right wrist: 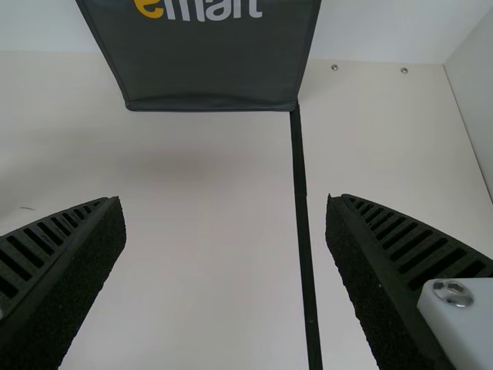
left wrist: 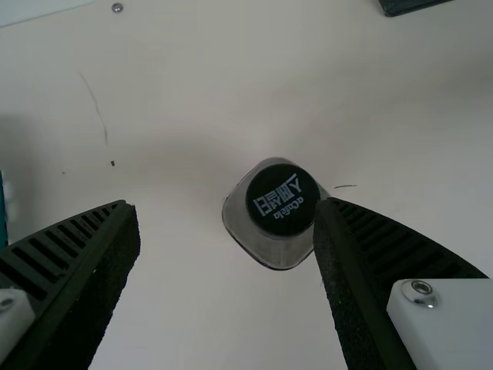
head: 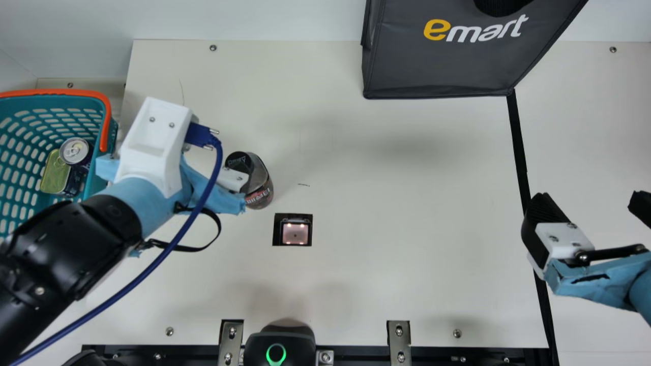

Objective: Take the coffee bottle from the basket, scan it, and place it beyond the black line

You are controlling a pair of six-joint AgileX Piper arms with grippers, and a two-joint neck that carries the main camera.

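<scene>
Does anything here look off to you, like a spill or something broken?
Nothing seems spilled or broken. Only small oddities: a short dark mark on the table near the coffee bottle, and a thin curved line farther off, perhaps a scratch or hair.

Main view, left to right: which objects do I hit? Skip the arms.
Teal basket with the orange handle → coffee bottle → square scanner window → dark bag. Black line left out: its span overlaps the bag's.
</scene>
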